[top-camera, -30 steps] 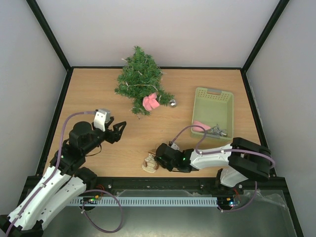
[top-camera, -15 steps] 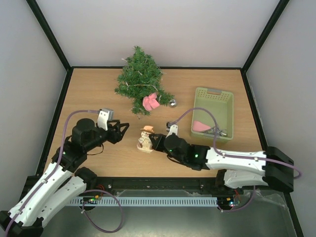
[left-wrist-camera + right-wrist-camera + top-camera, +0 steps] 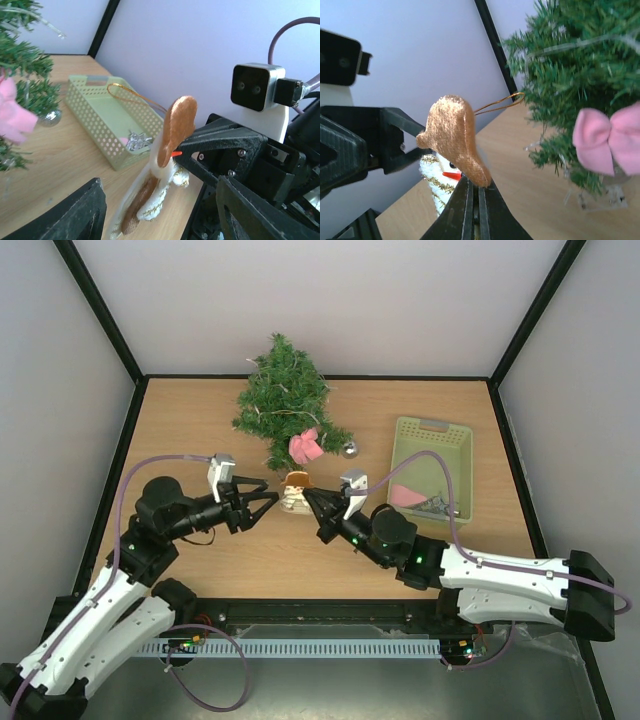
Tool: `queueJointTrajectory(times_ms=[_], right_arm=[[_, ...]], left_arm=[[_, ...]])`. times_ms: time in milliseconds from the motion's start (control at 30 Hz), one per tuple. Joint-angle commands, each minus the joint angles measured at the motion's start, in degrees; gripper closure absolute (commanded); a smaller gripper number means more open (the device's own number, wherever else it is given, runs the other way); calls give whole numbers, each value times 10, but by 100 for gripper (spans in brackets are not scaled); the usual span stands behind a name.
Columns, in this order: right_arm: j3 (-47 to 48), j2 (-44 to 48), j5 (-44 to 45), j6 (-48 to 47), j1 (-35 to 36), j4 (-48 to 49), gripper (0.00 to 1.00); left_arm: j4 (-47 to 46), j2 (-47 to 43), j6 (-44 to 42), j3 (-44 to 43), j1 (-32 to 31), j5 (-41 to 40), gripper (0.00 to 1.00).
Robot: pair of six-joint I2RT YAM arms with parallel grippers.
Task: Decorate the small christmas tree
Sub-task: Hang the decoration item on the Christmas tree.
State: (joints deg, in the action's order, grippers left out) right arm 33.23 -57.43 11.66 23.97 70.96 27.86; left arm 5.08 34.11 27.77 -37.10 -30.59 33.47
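right tool (image 3: 309, 499) clamps the snowman ornament (image 3: 294, 491) by its hat while your left tool (image 3: 266, 502) gapes open just beside it, and the small christmas tree (image 3: 285, 400) sits directly beyond both toward the table (image 3: 200, 430)'s far edge, the ornament's gold loop (image 3: 500, 102) pointing at its branches.

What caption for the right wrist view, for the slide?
Right fingers pinch a brown-hatted snowman, its gold loop toward the tree with a pink bow.

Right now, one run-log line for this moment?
right gripper: shut on snowman ornament | left gripper: open, facing ornament | small christmas tree: pink bow hung
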Motion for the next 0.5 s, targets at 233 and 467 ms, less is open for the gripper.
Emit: queueJointTrajectory(times_ms=[233,467], right_arm=[[-4,25,-35,-84,4,104,98],[-20,14,-52,-57,4,134,98]], left_arm=[[-225,22,14,76,-2,39,38],[-330,39,49,109,-3,52,47]])
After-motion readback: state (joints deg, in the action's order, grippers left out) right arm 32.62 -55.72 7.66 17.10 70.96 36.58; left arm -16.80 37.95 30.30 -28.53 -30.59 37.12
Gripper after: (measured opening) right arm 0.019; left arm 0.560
